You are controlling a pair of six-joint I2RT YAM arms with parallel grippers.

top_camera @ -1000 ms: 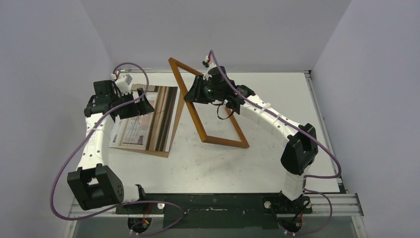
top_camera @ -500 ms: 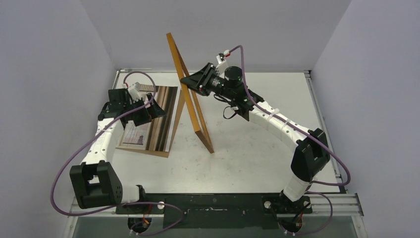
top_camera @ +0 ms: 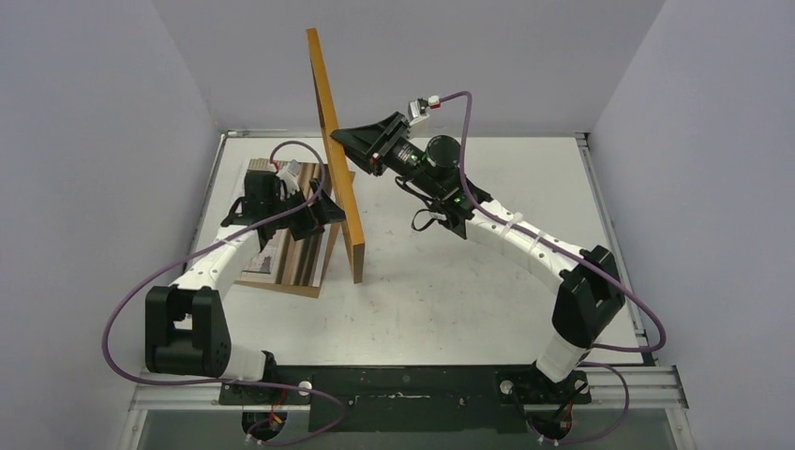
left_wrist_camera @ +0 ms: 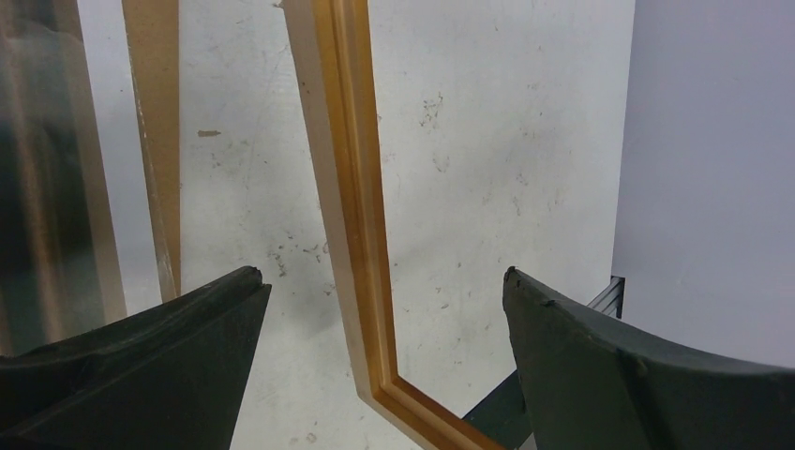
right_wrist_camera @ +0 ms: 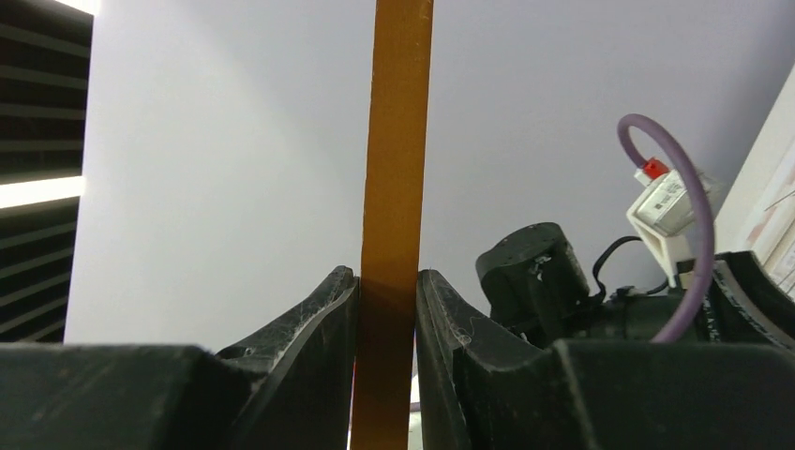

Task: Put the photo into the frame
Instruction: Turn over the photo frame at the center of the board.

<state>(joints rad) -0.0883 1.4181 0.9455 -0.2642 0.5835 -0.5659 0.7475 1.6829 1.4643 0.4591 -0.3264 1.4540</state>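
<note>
Top external view: thin reddish-brown wooden frame [top_camera: 335, 159] stands on its edge, with no picture in it yet.
Right gripper [right_wrist_camera: 386, 273] pinches its rail; left gripper [left_wrist_camera: 380, 272] is wide open, empty; striped paper photo [top_camera: 300, 258] lies at nine o'clock.

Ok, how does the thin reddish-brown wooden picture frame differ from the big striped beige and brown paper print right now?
Pose: the thin reddish-brown wooden frame stands nearly upright on edge; the striped beige-and-brown paper print lies flat on the white table. Grip: the right gripper is shut on the frame's rail; nothing grips the print, and the left gripper is open. Both are large rectangles.
</note>
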